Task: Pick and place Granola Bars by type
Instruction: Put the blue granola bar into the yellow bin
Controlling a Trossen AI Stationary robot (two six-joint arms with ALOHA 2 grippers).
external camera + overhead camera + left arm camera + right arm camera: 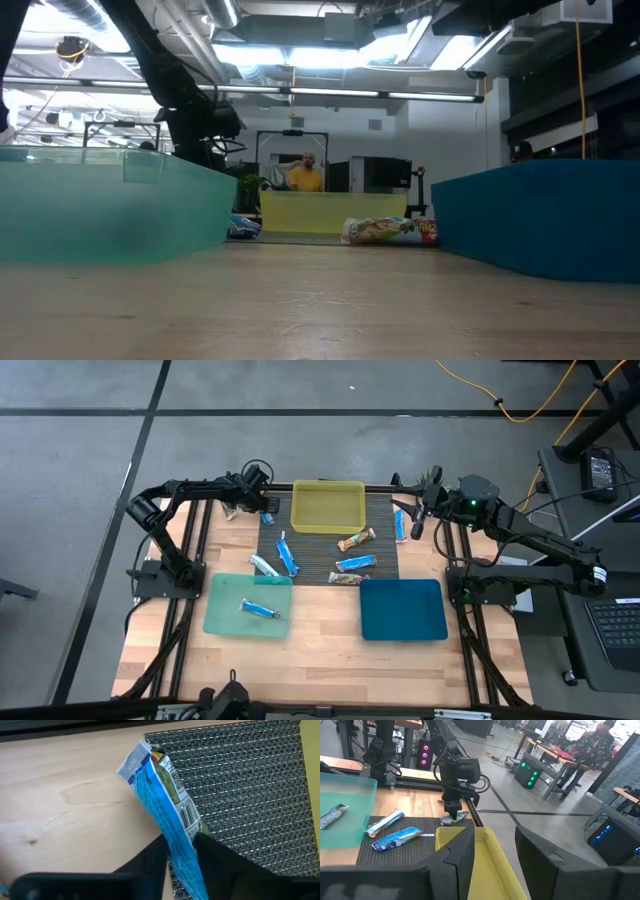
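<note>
My left gripper [263, 510] is at the table's far left, pointing down and shut on a bright blue granola bar [165, 815], which also shows in the high view [268, 517]. My right gripper [492, 855] is open and empty beside the yellow tray's right end [414, 520], with a blue bar [400, 525] lying below it. On the dark mat [320, 550] lie three blue bars [287, 553] [264, 565] and two tan bars [356, 540] [355, 563] [350, 577]. One blue bar [258, 607] lies in the teal tray [225, 620]. My left gripper pinches the blue bar between its two fingers [210, 852], on the bar's long sides toward one end [182, 862]. The fingers come from above and lie across the bar. The bar's free end [134, 762] reaches out over the wood at the mat's edge, low at the table; lifted or resting, I cannot tell.
A yellow tray [328, 520] stands at the far middle, a dark blue tray [403, 630] at the near right, the teal tray at the near left. The arms' frames run along both table sides. People show in the room beyond [305, 175].
</note>
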